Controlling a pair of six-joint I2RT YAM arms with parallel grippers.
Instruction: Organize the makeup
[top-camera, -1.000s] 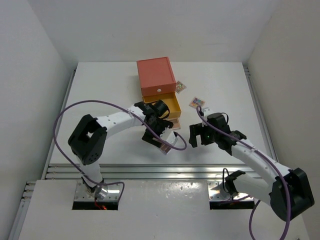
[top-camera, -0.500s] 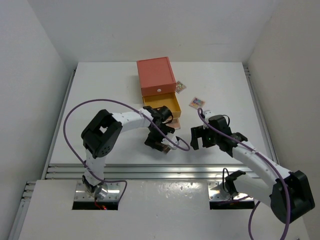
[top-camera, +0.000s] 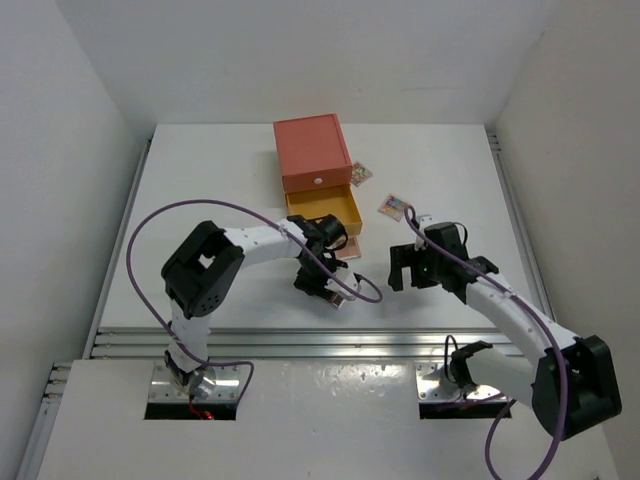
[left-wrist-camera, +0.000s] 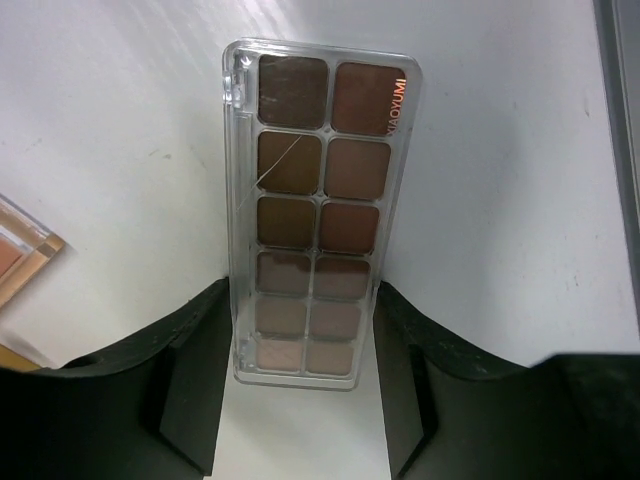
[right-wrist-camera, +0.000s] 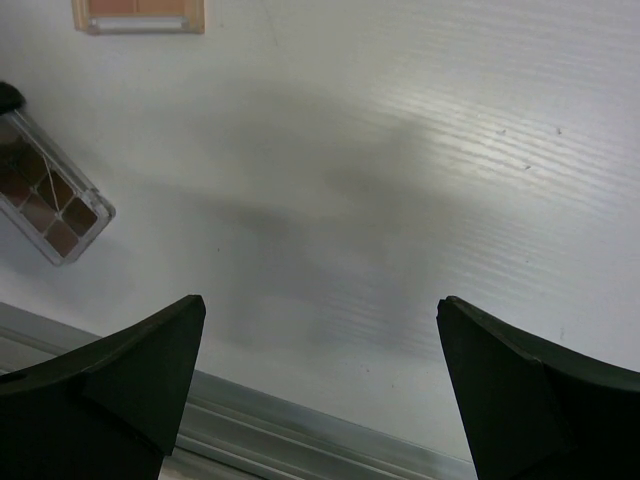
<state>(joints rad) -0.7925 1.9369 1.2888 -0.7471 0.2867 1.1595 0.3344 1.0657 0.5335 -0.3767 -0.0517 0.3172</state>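
Left wrist view showed the long palette (left-wrist-camera: 310, 215) flat on the table (left-wrist-camera: 520, 200), pointing straight away from the left gripper (left-wrist-camera: 303, 300), its near end between the fingers (left-wrist-camera: 190, 400); squeezing or just touching, I could not tell.

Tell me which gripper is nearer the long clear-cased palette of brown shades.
Left. The left gripper straddles the long clear-cased palette of brown shades, jaws against both long sides. The right gripper hangs apart, off to its right, jaws wide open.
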